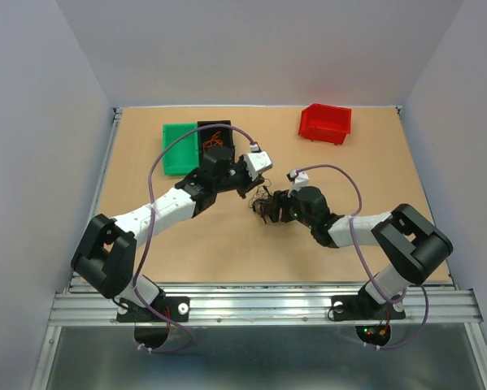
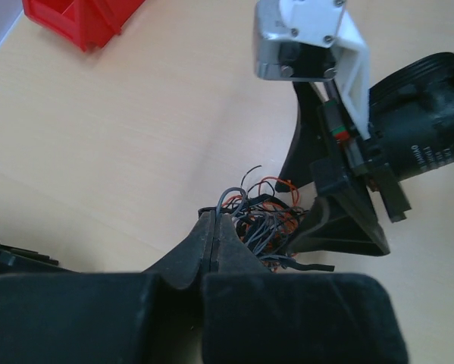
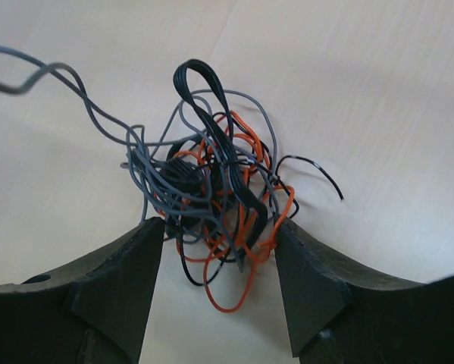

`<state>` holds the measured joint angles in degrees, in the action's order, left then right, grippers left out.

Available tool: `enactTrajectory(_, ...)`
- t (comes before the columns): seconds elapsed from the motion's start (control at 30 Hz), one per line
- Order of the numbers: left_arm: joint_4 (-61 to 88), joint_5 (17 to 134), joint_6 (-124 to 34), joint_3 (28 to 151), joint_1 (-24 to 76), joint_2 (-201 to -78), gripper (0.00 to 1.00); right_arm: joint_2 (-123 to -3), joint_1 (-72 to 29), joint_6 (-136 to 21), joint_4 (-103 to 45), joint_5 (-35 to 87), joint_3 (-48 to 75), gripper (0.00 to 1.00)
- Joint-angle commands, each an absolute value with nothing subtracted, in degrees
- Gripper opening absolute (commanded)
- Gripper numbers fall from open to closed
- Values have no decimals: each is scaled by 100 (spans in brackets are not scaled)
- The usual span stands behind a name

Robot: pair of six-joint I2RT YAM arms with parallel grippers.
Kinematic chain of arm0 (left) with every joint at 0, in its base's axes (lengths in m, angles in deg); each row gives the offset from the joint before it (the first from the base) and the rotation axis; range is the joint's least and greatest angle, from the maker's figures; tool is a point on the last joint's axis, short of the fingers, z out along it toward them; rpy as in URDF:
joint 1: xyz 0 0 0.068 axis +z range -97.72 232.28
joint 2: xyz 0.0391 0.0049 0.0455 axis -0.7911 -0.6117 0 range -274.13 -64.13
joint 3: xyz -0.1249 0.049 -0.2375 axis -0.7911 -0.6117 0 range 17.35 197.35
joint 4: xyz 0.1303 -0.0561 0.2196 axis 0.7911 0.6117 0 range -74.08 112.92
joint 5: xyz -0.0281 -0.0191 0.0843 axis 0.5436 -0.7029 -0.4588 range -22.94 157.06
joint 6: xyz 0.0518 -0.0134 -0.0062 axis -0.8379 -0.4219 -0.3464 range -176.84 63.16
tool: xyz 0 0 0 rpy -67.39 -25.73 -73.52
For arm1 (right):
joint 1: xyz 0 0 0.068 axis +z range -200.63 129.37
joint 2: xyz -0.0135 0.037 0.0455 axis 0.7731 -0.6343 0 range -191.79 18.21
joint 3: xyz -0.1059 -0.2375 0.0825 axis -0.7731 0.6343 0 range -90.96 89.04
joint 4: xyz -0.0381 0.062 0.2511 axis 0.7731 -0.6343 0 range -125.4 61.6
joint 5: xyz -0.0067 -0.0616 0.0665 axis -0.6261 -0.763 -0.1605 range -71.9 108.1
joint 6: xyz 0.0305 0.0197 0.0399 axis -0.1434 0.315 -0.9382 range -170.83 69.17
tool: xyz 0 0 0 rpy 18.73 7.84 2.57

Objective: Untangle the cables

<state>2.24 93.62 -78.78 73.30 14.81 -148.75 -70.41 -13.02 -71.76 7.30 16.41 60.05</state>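
OK, current state:
cables: one tangle [image 1: 266, 208] of thin grey, black and orange strands, lying on the table [image 1: 227, 244] about mid-table, between the two grippers.
tangle detail: strands are looped through each other. In the right wrist view a flat black loop sticks up from the top. One long grey strand trails off to one side, and a short black end curls out on the other.
left gripper [image 2: 211, 231]: fingers pressed flat together, closed. The tips are well above the tangle and grey strands rise right at them. A strand is pinched between them.
right gripper [image 3: 219, 225]: jaws apart, one finger on each side of the tangle, with the bundle in the gap. Orange loops touch the inner face of one finger, and grey and black strands lie against the other.
arms: left arm [image 1: 166, 207] reaches in from near left, right arm [image 1: 353, 227] from near right. The two wrists are close together over mid-table, tips facing each other across the tangle.
red bin [image 1: 325, 123]: far right of the table, well apart from the tangle.
green bin [image 1: 180, 148]: far left.
black bin [image 1: 215, 134]: just beside the green one, on its right. Some orange wire shows inside. The left arm's wrist overlaps its near edge in the top view.
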Motion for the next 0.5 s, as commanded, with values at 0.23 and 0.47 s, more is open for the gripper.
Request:
enactTrajectory(0.23,-675,9114,-6950,6781,2178,-13446,0,-7057,-1248,-7561,659,249,5599,39)
enactTrajectory(0.47,-1308,8360,-6564,6192,2425,-12541,0,-6811,-1248,-7886,96,-562,5608,23)
